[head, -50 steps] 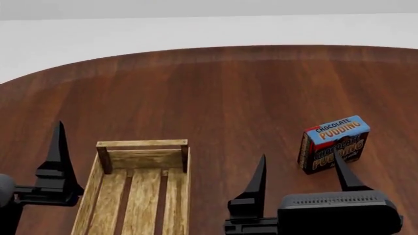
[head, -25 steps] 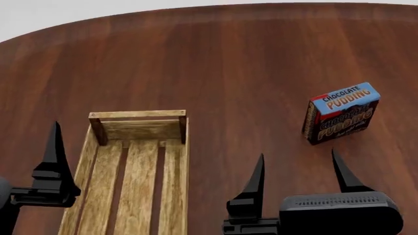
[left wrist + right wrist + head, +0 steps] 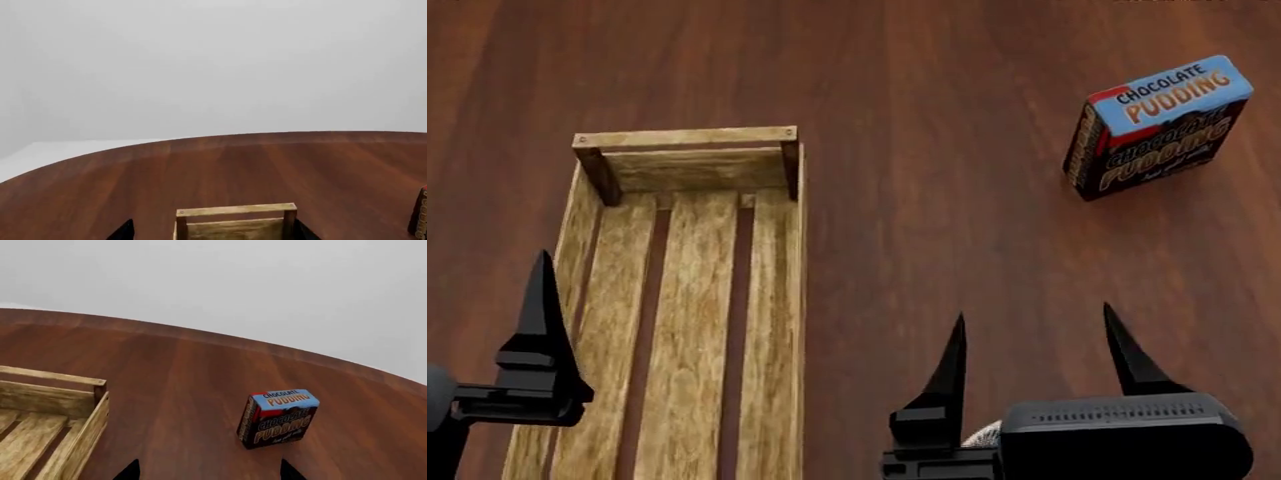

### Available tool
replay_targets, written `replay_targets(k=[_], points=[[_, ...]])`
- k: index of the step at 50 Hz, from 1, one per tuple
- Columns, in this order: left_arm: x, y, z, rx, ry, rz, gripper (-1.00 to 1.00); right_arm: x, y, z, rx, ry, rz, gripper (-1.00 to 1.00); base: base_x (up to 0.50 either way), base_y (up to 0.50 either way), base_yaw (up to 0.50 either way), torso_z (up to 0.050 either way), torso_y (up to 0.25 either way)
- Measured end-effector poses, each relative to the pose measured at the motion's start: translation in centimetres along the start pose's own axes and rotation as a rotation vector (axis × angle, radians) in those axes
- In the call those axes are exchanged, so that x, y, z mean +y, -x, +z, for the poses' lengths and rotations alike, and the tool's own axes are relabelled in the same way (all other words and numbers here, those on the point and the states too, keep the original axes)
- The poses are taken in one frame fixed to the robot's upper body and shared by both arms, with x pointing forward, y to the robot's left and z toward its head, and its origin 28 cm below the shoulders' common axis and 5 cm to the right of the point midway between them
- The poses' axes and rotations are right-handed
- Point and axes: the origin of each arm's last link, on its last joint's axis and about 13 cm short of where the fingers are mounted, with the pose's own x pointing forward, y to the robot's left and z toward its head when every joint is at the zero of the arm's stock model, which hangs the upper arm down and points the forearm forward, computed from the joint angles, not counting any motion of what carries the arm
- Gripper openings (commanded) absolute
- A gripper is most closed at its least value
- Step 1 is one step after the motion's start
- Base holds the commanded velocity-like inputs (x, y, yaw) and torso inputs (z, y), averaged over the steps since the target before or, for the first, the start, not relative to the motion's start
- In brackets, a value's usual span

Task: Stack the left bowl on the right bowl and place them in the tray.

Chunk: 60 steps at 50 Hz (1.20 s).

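Observation:
Neither bowl shows in any view. The tray (image 3: 777, 300), a long pale-wood crate with a slatted bottom, lies lengthwise at the left of the head view and holds nothing. Its far end board (image 3: 235, 210) shows in the left wrist view, and one corner (image 3: 80, 405) in the right wrist view. My left gripper (image 3: 213, 233) is open; only one finger (image 3: 539, 310) shows in the head view, just left of the tray. My right gripper (image 3: 1034, 345) (image 3: 210, 471) is open over bare table, right of the tray, with nothing between its fingers.
A blue-and-black chocolate pudding box (image 3: 1154, 125) (image 3: 277, 417) stands on the brown wooden table (image 3: 934, 200) at the far right. A small pale sliver (image 3: 981, 432) peeks out beside the right gripper's body; I cannot tell what it is.
The head view has tilted down: the tray and pudding box slid up the picture and the table's far edge left it. Both grippers keep their places and stay open.

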Motion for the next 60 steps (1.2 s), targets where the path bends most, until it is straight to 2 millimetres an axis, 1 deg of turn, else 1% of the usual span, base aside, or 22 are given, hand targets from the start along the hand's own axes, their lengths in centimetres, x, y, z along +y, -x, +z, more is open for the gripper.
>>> replay_targets(k=[3,8,22,29,34,41,48,60], points=[[0.0,0.0,0.0,-0.002,0.005,0.001,1.0,0.0,0.0,0.0,0.0,0.0,0.003,1.0,0.07,0.0,0.0,0.0,0.0],[0.0,0.0,0.0,-0.004,0.012,0.002,1.0,0.1,0.0,0.0,-0.001,0.001,0.008,1.0,0.43,-0.02,0.0,0.0,0.0],[0.0,-0.1,0.2,-0.013,0.026,0.004,1.0,0.2,-0.2,0.0,0.013,0.001,0.024,1.0,0.0,0.0,0.0,0.0,0.0],[0.0,-0.3,0.4,-0.022,0.028,0.014,1.0,0.3,-0.4,0.4,0.038,-0.012,0.031,1.0,0.0,0.0,0.0,0.0,0.0],[0.1,-0.6,0.7,-0.031,0.026,0.026,1.0,0.2,-0.8,1.4,0.087,-0.026,0.017,1.0,0.0,0.0,0.0,0.0,0.0],[0.3,-0.7,1.2,-0.048,0.015,0.034,1.0,-0.1,-1.4,3.7,0.154,-0.026,-0.004,1.0,0.0,0.0,0.0,0.0,0.0],[0.5,-0.6,1.4,-0.058,0.003,0.042,1.0,-0.2,-1.9,5.3,0.233,-0.055,-0.042,1.0,0.0,0.0,0.0,0.0,0.0],[0.9,-0.3,1.4,-0.072,-0.024,0.056,1.0,0.0,-1.2,7.6,0.342,-0.149,0.045,1.0,0.0,0.0,0.0,0.0,0.0]])
